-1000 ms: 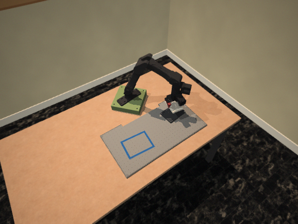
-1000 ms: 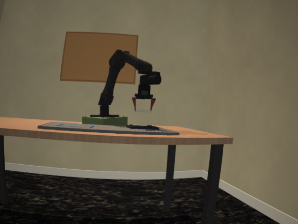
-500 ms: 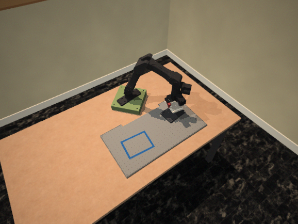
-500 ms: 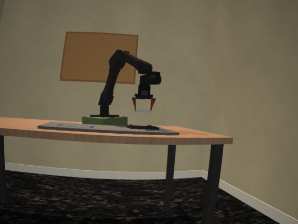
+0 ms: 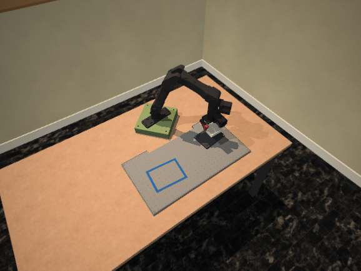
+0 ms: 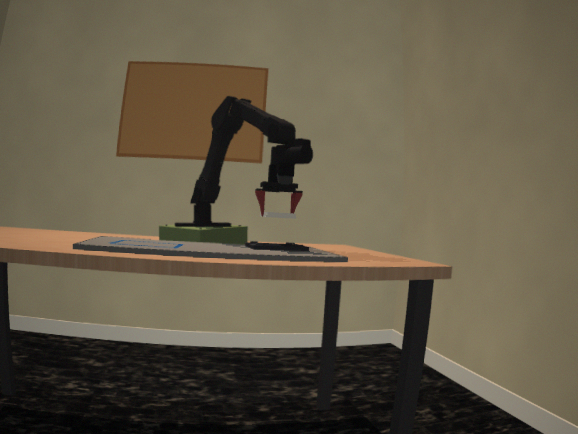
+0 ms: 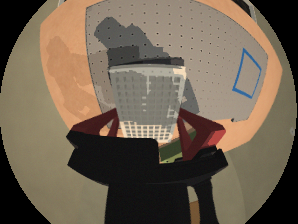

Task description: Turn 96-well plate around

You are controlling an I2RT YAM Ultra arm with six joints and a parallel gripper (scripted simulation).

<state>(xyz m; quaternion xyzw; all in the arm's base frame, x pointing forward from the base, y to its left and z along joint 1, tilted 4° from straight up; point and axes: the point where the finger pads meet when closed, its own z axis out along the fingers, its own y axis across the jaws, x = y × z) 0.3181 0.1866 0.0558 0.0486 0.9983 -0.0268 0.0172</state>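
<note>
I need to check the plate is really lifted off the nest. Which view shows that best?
The exterior view: the plate hangs level between the red fingers, with a plain gap above the nest. The top view shows the plate overlapping the nest. The wrist view shows its wells, not its height.

An orange board (image 6: 170,110) hangs on the wall above the wooden table (image 5: 62,193) on dark speckled floor (image 5: 281,234).

Walls: plain olive-beige (image 5: 93,47), two met at a corner.
Skirting: white board (image 6: 200,338) ran along the wall foot.
Floor: dark mottled stone-look tiles (image 5: 281,234).
Table: light wooden top (image 5: 62,203), dark legs (image 6: 412,350).
Wall panel: flat orange-brown board (image 6: 170,107) hung behind the table.
</note>
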